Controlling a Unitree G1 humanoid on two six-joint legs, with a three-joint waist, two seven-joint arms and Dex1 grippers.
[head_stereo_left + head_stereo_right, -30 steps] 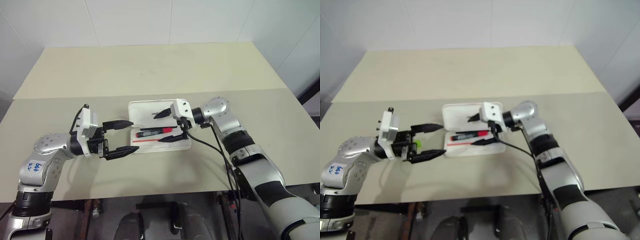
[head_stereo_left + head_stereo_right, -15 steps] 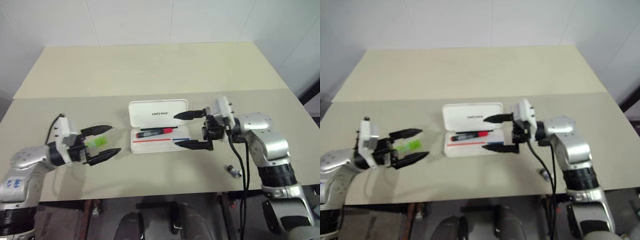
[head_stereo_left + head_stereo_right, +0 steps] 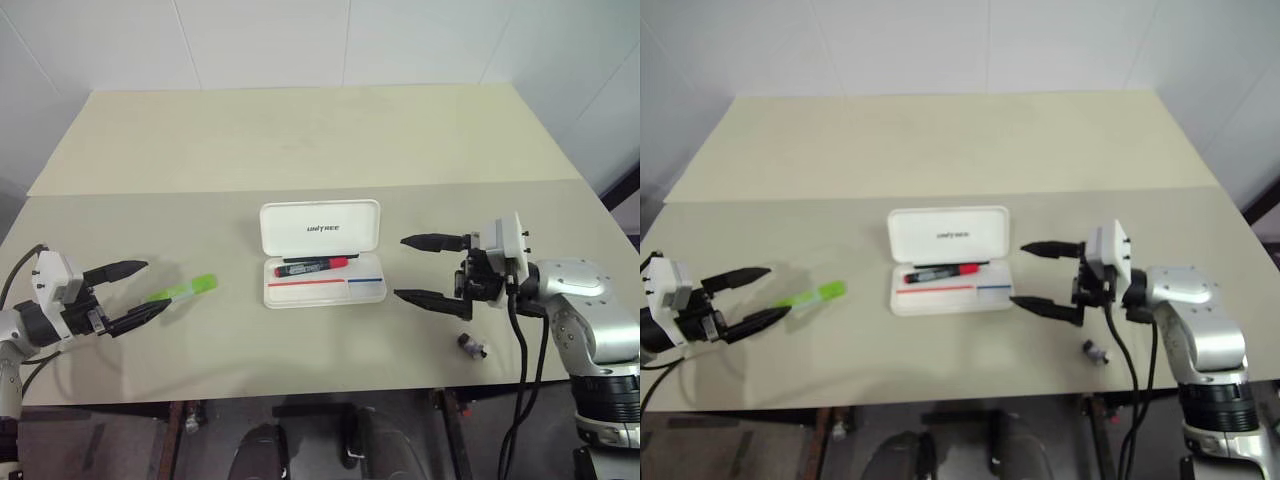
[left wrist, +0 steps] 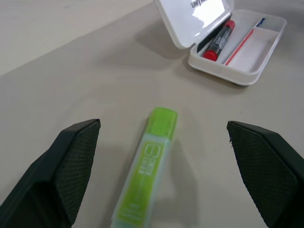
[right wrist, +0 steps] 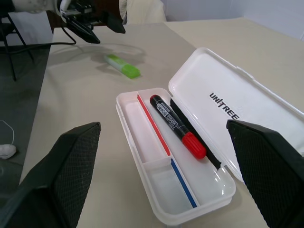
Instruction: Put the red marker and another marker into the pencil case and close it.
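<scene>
Beige table [image 3: 300,140]: pencil case [image 3: 322,254] open, lid reading "UNITREE", red marker [image 3: 316,265] inside. Lime-green marker [image 3: 184,290] lies beside left gripper [image 3: 130,293]. Right gripper [image 3: 425,270]: both spread wide, empty.

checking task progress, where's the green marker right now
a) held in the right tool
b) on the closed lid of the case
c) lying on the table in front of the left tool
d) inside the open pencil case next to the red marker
c, the green marker lies on the table just ahead of the open left tool, apart from the pencil case, which holds only the red marker.
</scene>
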